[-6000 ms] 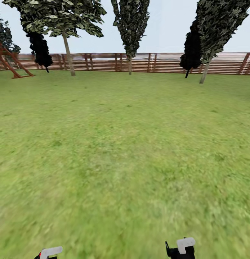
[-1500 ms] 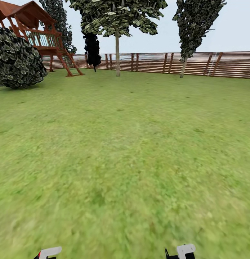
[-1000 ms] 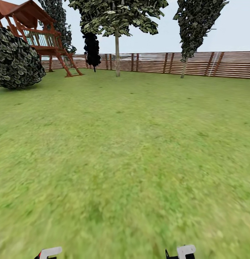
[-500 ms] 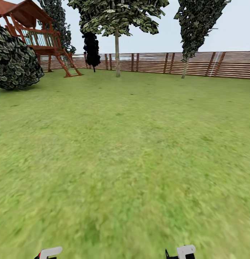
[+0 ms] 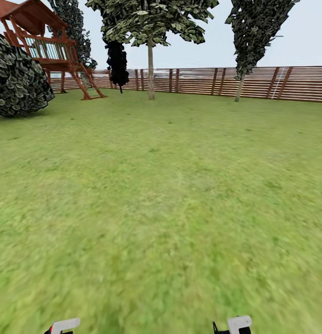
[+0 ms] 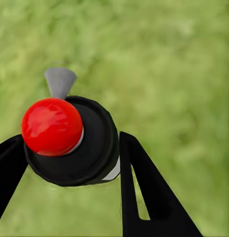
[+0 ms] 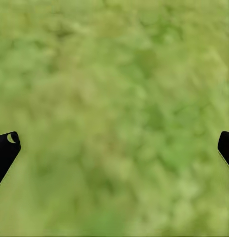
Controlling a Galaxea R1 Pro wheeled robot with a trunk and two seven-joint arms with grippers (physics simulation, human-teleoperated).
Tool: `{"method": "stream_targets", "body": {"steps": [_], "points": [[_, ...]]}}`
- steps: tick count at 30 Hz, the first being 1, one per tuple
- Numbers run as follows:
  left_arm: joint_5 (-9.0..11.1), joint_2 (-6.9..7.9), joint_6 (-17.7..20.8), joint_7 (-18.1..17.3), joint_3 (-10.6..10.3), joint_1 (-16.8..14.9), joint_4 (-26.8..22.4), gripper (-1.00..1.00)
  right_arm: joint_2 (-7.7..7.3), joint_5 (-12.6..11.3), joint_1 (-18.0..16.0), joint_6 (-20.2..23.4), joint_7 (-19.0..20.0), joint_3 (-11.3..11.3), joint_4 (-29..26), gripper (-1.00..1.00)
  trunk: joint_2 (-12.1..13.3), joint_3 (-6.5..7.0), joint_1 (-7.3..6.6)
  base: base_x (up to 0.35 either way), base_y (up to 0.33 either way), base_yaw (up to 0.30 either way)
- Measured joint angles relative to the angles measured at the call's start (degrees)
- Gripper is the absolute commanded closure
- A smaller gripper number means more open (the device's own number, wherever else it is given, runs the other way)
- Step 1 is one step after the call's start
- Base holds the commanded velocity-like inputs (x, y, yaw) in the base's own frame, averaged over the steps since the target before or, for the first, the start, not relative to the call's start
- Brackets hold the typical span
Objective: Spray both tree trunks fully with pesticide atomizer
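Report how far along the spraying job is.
Done: the pesticide atomizer is off the floor, gripped between the left gripper fingers. In hand: the robot faces open lawn, with trees far off by the fence. Left: reaching and spraying both trunks. The right gripper is open over grass.

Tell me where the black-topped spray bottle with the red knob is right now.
The black-topped spray bottle with the red knob sits clamped between the left gripper's black fingers in the left wrist view, above blurred green grass.
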Motion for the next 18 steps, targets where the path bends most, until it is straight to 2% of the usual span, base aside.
{"method": "stream_targets", "body": {"steps": [18], "points": [[0.0, 0.0, 0.1, 0.0, 0.0, 0.0, 0.0, 1.0, 0.0, 0.0, 0.0, 0.0, 0.0, 0.0, 0.0, -1.0, 0.0, 0.0, 0.0, 0.34, 0.0, 0.0]]}}
